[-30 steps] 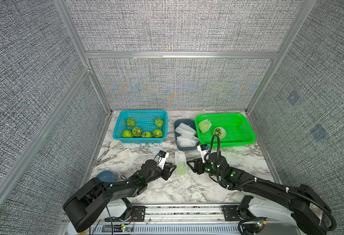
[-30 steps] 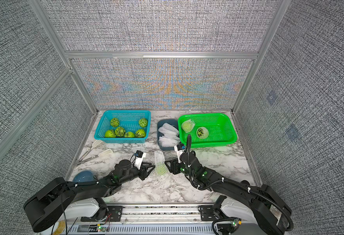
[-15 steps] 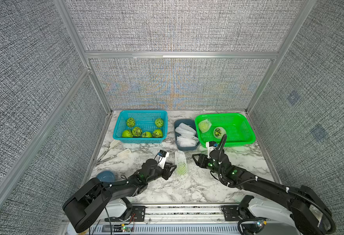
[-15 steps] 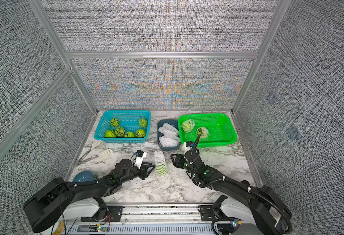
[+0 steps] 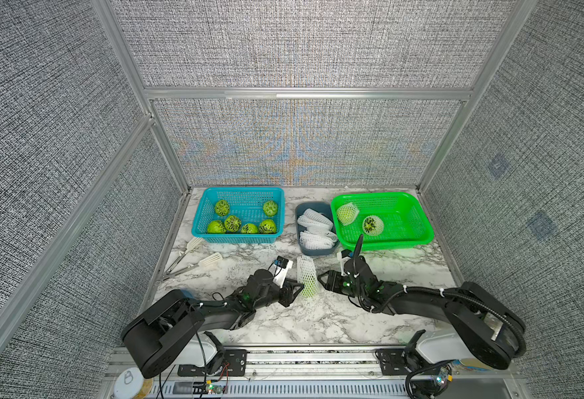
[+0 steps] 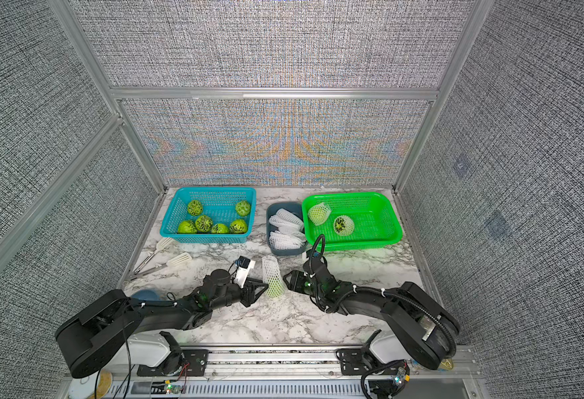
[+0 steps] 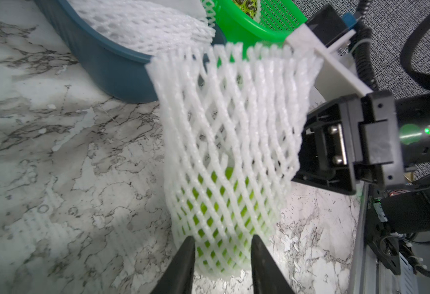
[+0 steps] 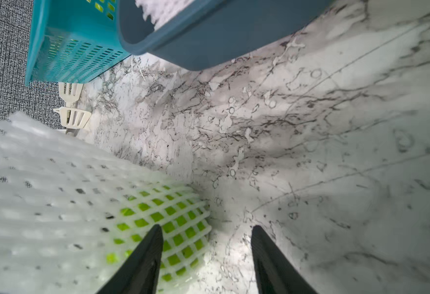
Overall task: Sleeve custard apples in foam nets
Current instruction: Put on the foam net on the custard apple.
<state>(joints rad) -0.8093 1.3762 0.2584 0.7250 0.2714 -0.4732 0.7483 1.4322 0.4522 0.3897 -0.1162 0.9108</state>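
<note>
One custard apple (image 5: 309,292) sits in the end of a foam net (image 5: 305,273) farthest from the grey tray (image 5: 318,251), on the surface (image 5: 318,321) just in front of it. The net's long axis points at the tray, that stretch empty. The left pincer (image 7: 223,240) clasps the fruit-filled end. The right pincer (image 8: 206,229), released and holding nothing, stands just beside the fruit on the opposite flank, likely the freer arm for drawing the slack over it.

Bare marble (image 5: 318,321) in front — netted fruit (image 5: 307,281) central; tub (image 5: 314,253), teal basket (image 5: 238,237), green basket (image 5: 387,243) behind.
</note>
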